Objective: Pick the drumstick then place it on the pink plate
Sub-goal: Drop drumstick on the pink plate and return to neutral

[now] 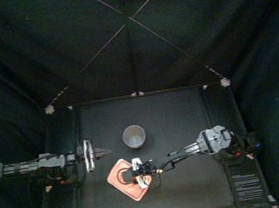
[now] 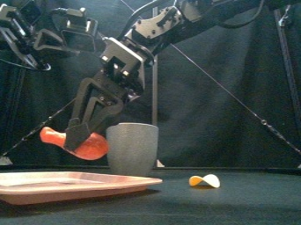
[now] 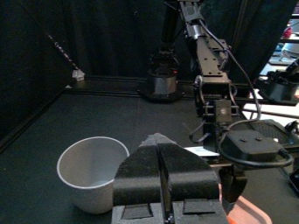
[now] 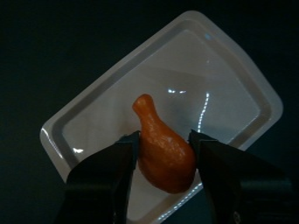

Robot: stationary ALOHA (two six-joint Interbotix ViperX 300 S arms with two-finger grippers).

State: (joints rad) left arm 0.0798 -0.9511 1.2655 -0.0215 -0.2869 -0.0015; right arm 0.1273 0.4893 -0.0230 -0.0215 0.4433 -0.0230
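An orange-red drumstick (image 2: 56,139) hangs in the air, with my right gripper (image 2: 84,134) shut on its thick end. It is a little above the pink plate (image 2: 70,183), which lies at the table's front left. In the right wrist view the drumstick (image 4: 160,140) sits between the two jaws, bone end pointing away, with the plate (image 4: 216,74) right beneath it. From above, the right gripper (image 1: 143,168) is over the plate (image 1: 120,178). My left gripper (image 3: 163,175) is shut on nothing and rests at the table's left (image 1: 87,156).
A tall grey cup (image 2: 132,148) stands just behind the plate, close to the held drumstick; it is also in the top view (image 1: 134,134). A small yellow-orange toy (image 2: 205,181) lies on the table to the right of the cup.
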